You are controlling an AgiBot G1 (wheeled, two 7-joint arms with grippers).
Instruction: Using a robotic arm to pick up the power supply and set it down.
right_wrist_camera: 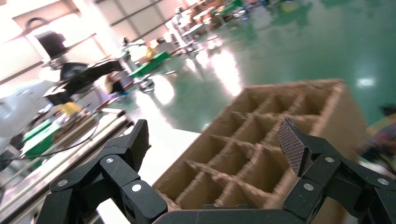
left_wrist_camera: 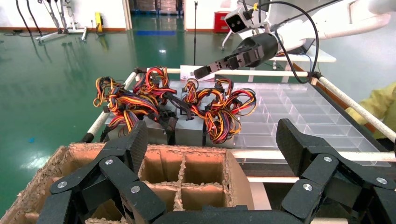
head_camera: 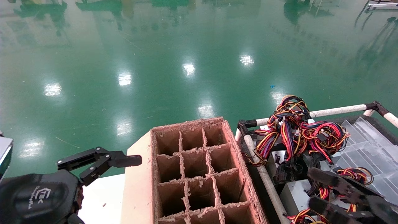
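Observation:
Grey power supply boxes (head_camera: 293, 192) (left_wrist_camera: 186, 129) lie in a cart on my right, under tangled red, yellow, orange and black wires (head_camera: 295, 127) (left_wrist_camera: 219, 112). My right gripper (head_camera: 314, 188) (right_wrist_camera: 215, 142) hangs open and empty just above the nearest box and its wires. In the left wrist view the right gripper (left_wrist_camera: 210, 69) shows over the cart's far side. My left gripper (head_camera: 99, 161) (left_wrist_camera: 215, 142) is open and empty, held low at the left beside the cardboard box.
A cardboard box (head_camera: 192, 168) (right_wrist_camera: 261, 140) with a grid of empty cells stands on a white table (head_camera: 102, 196) between the arms. White pipe rails (head_camera: 335, 110) frame the cart. Clear plastic trays (head_camera: 367, 146) (left_wrist_camera: 289, 116) fill its right part. Green floor lies beyond.

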